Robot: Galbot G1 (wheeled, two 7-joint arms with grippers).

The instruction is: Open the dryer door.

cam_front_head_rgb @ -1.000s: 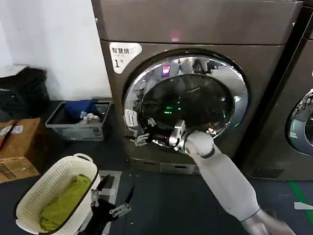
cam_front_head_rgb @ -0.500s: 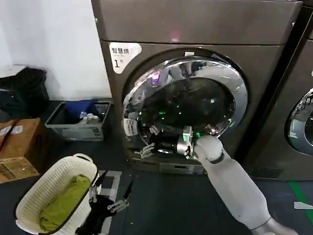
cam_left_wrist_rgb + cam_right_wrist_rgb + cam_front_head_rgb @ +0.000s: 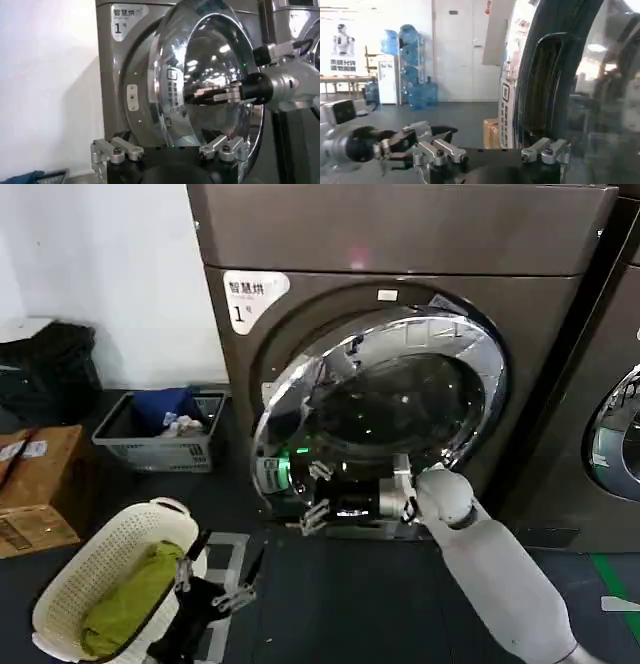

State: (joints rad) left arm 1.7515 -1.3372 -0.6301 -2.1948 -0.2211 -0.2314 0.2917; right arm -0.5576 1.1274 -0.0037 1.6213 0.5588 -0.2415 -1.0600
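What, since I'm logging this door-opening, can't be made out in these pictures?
- Drum inside: head view, dryer door covers it.
- Whether right gripper touches the door: head view, chrome reflections confuse it.
- Neighbouring machine: head view, cut by the edge.
- Left gripper parked low beside basket.

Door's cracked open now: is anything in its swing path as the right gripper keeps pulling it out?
Nothing visible blocks the dryer door. The right gripper is at its lower left edge; the white laundry basket and the left gripper sit lower, off to the left.

White laundry basket [image 3: 100, 564] holding green cloth [image 3: 125, 599]; grey crate [image 3: 160, 446] behind.
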